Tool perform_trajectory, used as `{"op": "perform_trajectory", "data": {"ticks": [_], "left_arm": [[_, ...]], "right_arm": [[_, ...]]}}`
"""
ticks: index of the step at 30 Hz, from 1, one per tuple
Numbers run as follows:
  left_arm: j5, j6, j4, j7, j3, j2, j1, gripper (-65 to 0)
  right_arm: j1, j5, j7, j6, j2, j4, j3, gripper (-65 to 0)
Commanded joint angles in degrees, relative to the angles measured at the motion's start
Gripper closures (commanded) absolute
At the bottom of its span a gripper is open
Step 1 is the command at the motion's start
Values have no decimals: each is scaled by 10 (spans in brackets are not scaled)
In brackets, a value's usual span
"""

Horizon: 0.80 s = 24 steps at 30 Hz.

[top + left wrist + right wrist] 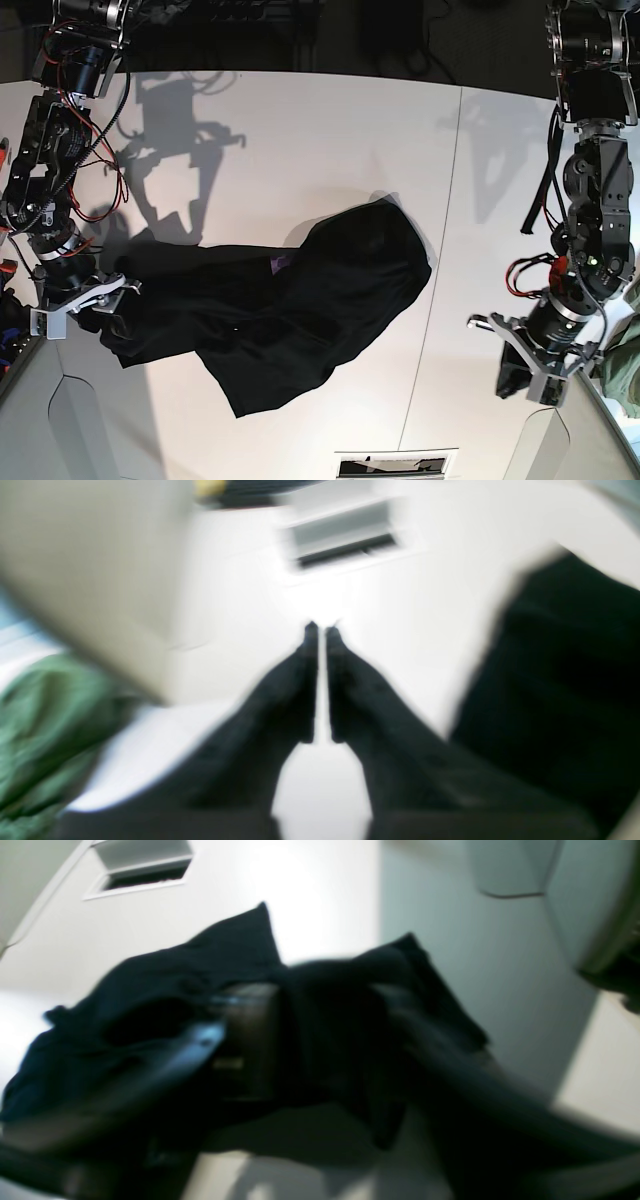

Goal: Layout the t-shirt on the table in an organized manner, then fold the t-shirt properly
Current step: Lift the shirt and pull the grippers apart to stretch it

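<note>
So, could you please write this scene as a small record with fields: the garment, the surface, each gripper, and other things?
garment: black short-sleeved cloth t-shirt, crumpled, not flat, not folded
surface: wide white table with a thin dark seam
left gripper: away from the t-shirt, jaws nearly together with a narrow gap, nothing between them
right gripper: at the t-shirt's edge, its fingers at the black cloth; grip unclear from blur
other: olive-green garment at the table's side, near the left arm

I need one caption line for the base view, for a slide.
Black t-shirt lies crumpled on the white table, right gripper at its edge, left gripper apart.
</note>
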Motion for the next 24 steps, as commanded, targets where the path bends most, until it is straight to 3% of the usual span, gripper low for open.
{"op": "perform_trajectory", "data": {"ticks": [1, 3, 6, 12, 15, 19, 24], "left_arm": [[-14, -17, 9, -11, -4, 0, -3, -165], [-47, -60, 9, -11, -3, 18, 15, -231], [-86, -97, 9, -11, -1, 49, 45, -243], [-43, -97, -14, -12, 41, 89, 95, -244], [4, -96, -49, -32, 74, 101, 101, -296], [49, -58, -107, -100, 91, 117, 98, -336], [81, -58, -181, -129, 91, 143, 87, -336]], "right_arm": [[14, 15, 12, 9, 3, 10, 1, -441], [14, 36, 6, 19, 0, 10, 1, -442], [13, 61, -16, 28, 0, 10, 1, -442], [5, 31, -57, 36, -24, 7, 0, -442], [-14, -8, -42, 25, -37, 6, -1, -442], [-36, -79, -10, -33, -37, 6, -1, -442], [-43, -123, 7, -74, -37, 6, -1, -442]]}}
